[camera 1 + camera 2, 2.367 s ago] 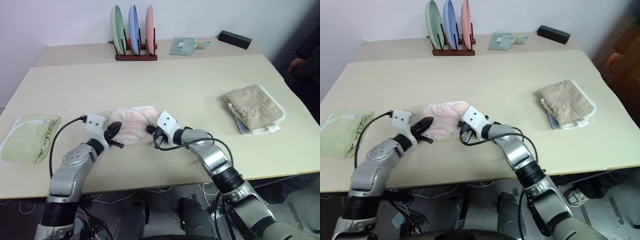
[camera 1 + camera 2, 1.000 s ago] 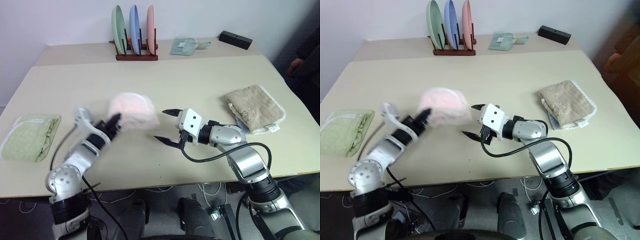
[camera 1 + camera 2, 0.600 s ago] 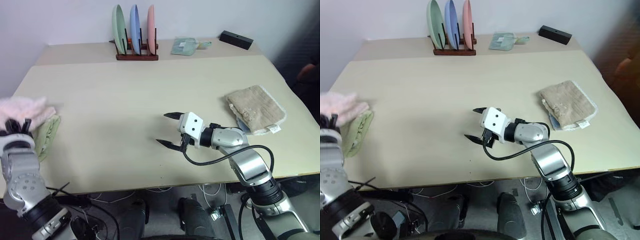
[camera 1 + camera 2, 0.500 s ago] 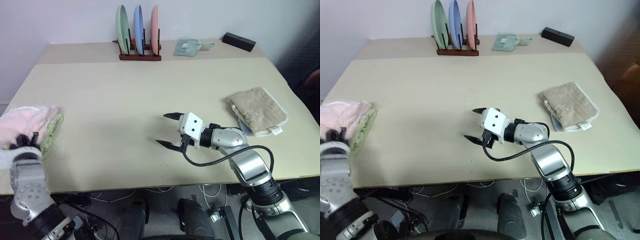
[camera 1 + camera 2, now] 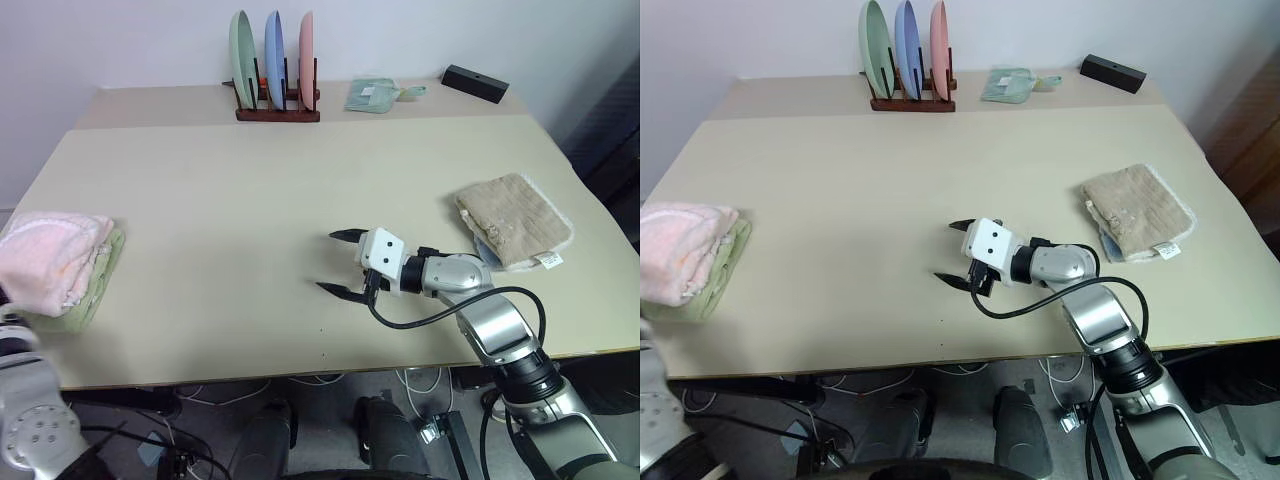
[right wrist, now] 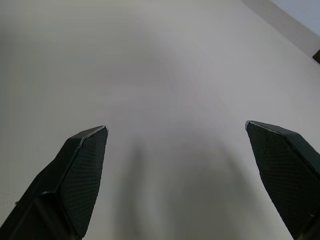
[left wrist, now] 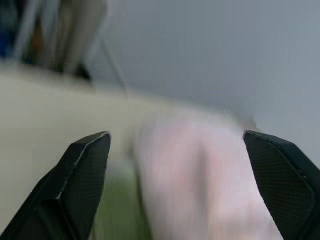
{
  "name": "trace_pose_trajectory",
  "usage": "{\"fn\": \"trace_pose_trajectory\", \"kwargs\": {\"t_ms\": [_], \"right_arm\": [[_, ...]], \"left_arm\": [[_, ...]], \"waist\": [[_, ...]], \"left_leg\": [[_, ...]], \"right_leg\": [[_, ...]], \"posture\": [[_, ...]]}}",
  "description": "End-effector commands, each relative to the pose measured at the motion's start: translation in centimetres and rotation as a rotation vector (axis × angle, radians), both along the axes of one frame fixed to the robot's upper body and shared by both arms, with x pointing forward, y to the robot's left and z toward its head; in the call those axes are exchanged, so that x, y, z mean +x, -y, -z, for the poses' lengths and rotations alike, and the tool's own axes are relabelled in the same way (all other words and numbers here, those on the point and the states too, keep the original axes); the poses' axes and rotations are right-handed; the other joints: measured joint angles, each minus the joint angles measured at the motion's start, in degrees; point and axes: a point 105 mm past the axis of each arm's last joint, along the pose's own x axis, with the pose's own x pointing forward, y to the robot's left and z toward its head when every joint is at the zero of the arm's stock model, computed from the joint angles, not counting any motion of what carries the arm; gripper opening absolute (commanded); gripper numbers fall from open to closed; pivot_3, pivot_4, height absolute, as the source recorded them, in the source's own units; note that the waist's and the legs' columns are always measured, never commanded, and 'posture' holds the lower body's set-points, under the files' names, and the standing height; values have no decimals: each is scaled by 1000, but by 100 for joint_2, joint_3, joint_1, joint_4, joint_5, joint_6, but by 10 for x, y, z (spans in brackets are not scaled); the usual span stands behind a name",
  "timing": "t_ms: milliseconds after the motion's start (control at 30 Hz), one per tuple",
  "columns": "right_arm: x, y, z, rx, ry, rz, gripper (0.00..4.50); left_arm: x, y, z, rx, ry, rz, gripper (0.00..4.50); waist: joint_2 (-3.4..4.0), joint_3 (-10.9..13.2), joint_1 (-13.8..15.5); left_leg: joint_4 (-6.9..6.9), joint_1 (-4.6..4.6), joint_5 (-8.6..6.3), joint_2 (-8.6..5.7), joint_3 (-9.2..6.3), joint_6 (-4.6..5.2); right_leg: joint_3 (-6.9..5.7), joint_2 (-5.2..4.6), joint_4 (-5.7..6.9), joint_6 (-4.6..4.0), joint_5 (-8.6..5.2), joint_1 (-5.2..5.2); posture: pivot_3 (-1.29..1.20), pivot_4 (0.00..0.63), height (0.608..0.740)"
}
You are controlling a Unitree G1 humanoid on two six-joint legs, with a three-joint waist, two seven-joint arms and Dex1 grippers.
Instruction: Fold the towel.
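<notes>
The towel [image 5: 50, 258] lies bundled on the green cloth [image 5: 96, 282] at the worktop [image 5: 250, 190] left edge. Left claw [image 7: 185, 187]: fingers spread apart, empty, facing the towel. Right claw [image 5: 338, 265]: fingers apart, empty, over the worktop.

No readable text, label or number appears anywhere.
</notes>
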Motion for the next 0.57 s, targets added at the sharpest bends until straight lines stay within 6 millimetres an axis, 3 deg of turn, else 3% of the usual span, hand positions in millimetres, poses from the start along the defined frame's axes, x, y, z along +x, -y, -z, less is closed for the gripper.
{"fn": "trace_pose_trajectory", "kwargs": {"t_ms": [33, 133, 167, 300, 433, 567], "right_arm": [[12, 12, -18, 64, 31, 52, 4500], [21, 21, -21, 110, 13, 108, 4500], [25, 26, -21, 130, 4, 143, 4500], [44, 52, -18, 167, -23, 341, 4500], [52, 72, -20, 232, -41, 473, 4500], [54, 85, -21, 278, -62, 548, 4500]], "left_arm": [[22, 29, -50, 336, -87, 153, 4458], [56, 71, -57, 546, -208, 387, 4458], [69, 94, -55, 619, -232, 508, 4458], [99, 175, -30, 880, -358, 909, 4458], [110, 200, -9, 962, -384, 1023, 4458], [115, 205, -2, 948, -362, 1046, 4458]], "waist": [[-8, -2, 32], [-9, -4, 53], [-7, -4, 28], [-5, -3, -25], [11, 5, -147], [12, 5, -161]], "left_leg": [[0, 0, 0, -1, -1, 0], [4, -2, 1, -4, -3, -1], [4, -1, 1, -6, -3, 0], [-9, 2, 0, -1, 3, 0], [-17, 1, 0, 3, 6, 0], [-22, 0, 0, 12, 6, 0]], "right_leg": [[0, 0, -1, -1, -1, 2], [-2, 0, -2, -20, -10, 10], [0, 0, -4, -21, -10, 12], [4, 2, 0, -18, -8, 0], [6, 5, 2, -12, -5, -10], [6, 11, 4, -2, 2, -17]], "posture": [[0, 150, 738], [0, 150, 738], [0, 150, 738], [0, 150, 738], [0, 150, 738], [0, 150, 738]]}}
